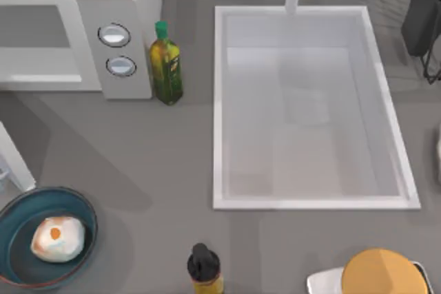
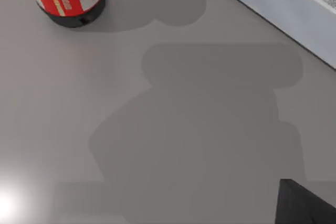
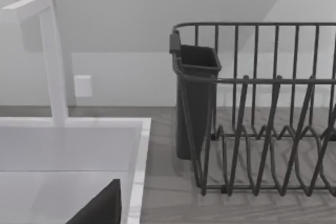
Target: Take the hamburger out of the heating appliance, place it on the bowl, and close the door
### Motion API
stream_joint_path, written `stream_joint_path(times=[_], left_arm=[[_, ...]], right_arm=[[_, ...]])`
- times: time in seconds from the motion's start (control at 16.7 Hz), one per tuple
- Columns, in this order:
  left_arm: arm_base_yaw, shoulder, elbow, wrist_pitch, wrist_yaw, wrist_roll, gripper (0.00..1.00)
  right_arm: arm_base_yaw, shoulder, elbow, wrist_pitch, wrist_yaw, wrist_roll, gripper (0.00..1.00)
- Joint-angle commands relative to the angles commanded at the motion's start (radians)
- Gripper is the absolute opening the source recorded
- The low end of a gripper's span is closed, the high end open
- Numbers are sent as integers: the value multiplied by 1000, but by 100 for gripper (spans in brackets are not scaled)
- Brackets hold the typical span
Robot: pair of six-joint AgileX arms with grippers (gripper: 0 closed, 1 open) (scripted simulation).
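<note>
Since the hamburger [image 1: 58, 238] already sits in the bowl [image 1: 14, 222] at lower left, swing the open door [image 1: 14, 163] fully against the microwave [image 1: 127, 5]; gripper state: cannot tell.

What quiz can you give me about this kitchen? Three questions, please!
1. True or false: the hamburger lies in the bowl.
2. What stands beside the microwave, on the side with the knobs? A) a green-capped bottle B) a cup C) a spoon
3. Fill in: the microwave's door is ____.

Key: 1 true; 2 A; 3 open.
</note>
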Motion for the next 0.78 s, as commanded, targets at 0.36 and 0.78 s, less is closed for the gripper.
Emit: stream_joint_path(times=[0.36, 0.78], left_arm=[[-92, -92, -89, 36, -59, -90, 0], [-255, -153, -129, 41, -170, -220, 0]], right_arm=[[0, 0, 0, 0, 0, 0, 100], [0, 0, 0, 0, 0, 0, 100]])
